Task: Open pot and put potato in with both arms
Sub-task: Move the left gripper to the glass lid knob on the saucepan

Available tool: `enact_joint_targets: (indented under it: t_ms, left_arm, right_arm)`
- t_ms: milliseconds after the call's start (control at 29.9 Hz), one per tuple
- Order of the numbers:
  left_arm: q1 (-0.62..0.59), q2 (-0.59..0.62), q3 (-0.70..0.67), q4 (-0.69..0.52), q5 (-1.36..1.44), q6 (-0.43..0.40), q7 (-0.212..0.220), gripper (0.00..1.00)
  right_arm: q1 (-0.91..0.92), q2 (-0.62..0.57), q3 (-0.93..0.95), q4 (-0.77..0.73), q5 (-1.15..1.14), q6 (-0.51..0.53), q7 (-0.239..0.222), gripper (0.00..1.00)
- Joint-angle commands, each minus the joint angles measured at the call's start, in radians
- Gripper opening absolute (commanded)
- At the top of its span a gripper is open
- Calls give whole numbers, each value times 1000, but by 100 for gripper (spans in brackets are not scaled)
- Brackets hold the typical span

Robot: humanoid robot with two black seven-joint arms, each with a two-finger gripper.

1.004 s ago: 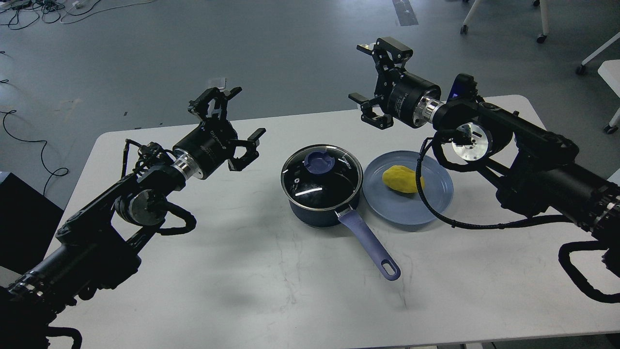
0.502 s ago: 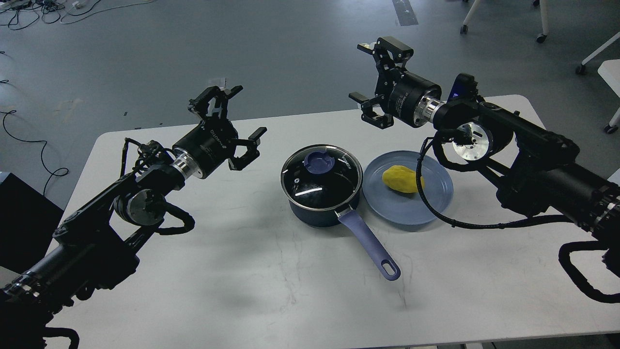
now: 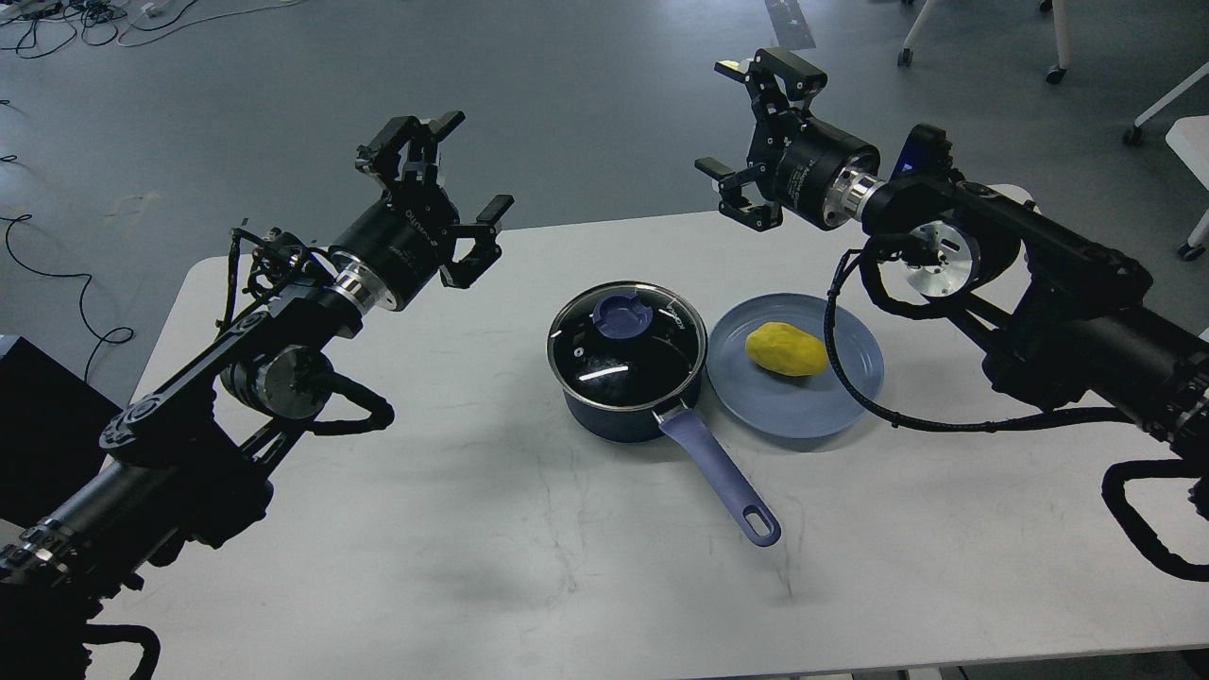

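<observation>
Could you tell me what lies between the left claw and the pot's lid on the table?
Nothing: in the head view, only bare white table lies between the open left claw and the lid. The claw hangs above the table, apart from the pot.

Pot (image 3: 619,411): dark navy body, lavender-blue handle (image 3: 723,475). Lid (image 3: 627,332): clear glass, silver rim, lavender-blue knob (image 3: 623,315). Potato (image 3: 786,348): yellow. Plate (image 3: 831,404): pale blue. Table (image 3: 472,548): white, with faint grey, possibly marbled, veining. Both arms: black with silver joints. Floor (image 3: 586,104): grey-blue.
</observation>
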Motion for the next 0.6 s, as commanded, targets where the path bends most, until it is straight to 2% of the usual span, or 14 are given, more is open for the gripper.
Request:
enact_joint_targets:
  t_ms: [0,134,201,234,301,402,435,569]
  left_arm:
    - [-17,-5,4,-15,351,134,-55,98]
    - [-24,-11,42,-34,607,202,-61,98]
    - [-30,-10,101,-83,814,283,-61,98]
    - [-36,-11,134,-97,963,377,-61,98]
    - [-42,-13,176,-98,1082,444,-59,98]
    - [-60,-10,292,-98,1258,469,-70,98]
    - [-60,-10,325,-100,1310,479,-81,98]
    - [-63,-13,359,-94,1459,489,-110,98]
  right_arm:
    - [-1,-20,13,1,1,0,0,100]
    - [-6,-43,36,0,1,0,5,100]
    - [-7,-60,64,-2,1,-1,2,100]
    - [-12,-71,85,-5,1,-1,-2,100]
    - [-15,-83,90,-11,1,2,-2,100]
    - [-27,-95,93,-40,4,11,-12,100]
    - [-33,-97,98,-49,9,14,-29,100]
    - [-55,-97,101,-81,11,28,-64,100]
